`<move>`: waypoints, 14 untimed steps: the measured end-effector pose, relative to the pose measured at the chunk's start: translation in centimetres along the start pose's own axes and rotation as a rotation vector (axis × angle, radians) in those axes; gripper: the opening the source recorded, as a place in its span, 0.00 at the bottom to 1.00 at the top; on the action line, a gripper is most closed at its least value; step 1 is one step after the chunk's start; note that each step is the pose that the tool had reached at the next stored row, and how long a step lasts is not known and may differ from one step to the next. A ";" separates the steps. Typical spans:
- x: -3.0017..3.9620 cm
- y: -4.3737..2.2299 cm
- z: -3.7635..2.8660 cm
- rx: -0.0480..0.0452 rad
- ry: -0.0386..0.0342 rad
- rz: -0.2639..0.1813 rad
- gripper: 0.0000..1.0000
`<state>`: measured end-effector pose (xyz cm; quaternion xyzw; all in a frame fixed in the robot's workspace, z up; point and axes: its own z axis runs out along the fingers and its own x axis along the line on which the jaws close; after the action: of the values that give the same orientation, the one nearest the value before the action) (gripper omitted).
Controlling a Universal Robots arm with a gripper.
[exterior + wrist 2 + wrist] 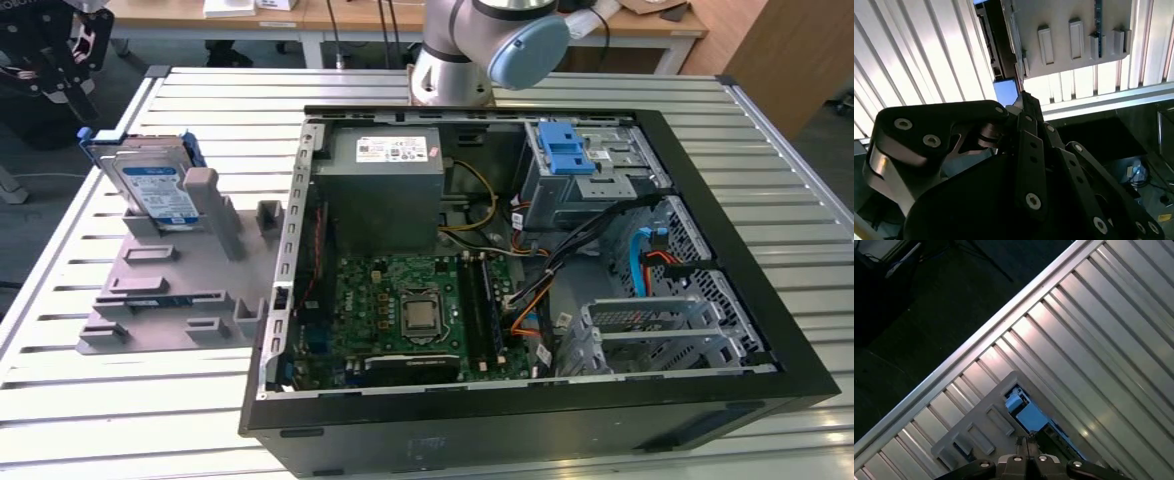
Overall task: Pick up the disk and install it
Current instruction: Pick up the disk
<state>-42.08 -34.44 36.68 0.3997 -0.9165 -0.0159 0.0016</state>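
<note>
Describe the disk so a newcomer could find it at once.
On the slatted metal table, at the exterior view's left of the open computer case, lies a grey plastic fixture. The disk stands on edge at its far end: a silver slab with a white-and-blue label in a blue bracket, unlike the bigger grey power-supply box inside the case.

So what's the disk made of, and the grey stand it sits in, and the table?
The disk looks like silver metal with a slight shine, and its blue frame seems to be plastic. The stand looks like matte grey plastic: dull, with no glints. The table is probably aluminium: pale, ribbed and catching the light.
</note>
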 end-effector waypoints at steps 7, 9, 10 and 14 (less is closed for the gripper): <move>0.00 0.00 0.05 -0.0003 0.0026 -0.106 0.11; 0.00 0.00 0.06 -0.0002 0.0032 -0.135 0.11; 0.00 0.00 0.07 -0.0003 0.0036 -0.150 0.11; 0.00 0.00 0.10 -0.0003 0.0049 -0.213 0.11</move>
<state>-42.08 -34.44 36.58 0.4948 -0.8689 -0.0151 0.0023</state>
